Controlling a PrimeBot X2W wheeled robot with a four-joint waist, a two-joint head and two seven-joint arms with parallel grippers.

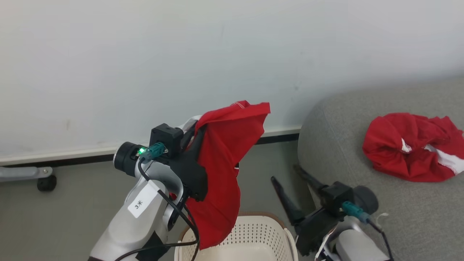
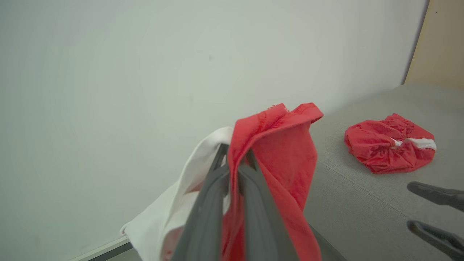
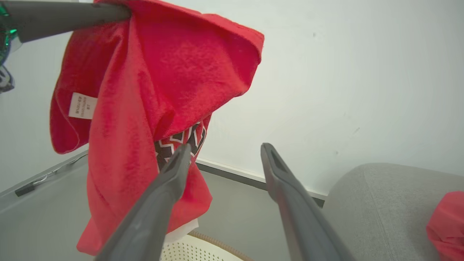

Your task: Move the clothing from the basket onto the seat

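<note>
– Clothing [image 1: 222, 170] status?
– One piece hangs over the basket [image 1: 261, 235], pinched in the left gripper [image 2: 235, 159] jaws. A second garment [image 1: 413, 150] lies bundled on the seat [image 1: 337, 152], right. Right gripper [image 3: 225, 146] jaws spread, empty.
– Step?
– Transfer, I judge. Next: right gripper closes on the garment, left releases

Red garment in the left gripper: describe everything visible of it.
The red garment is soft, knit-looking cloth with white trim, a small white label and a black-and-white print. It hangs limp and bunched, pinched near its top between the fingers of the left gripper, its lower end over the basket; contact there cannot be told.
</note>
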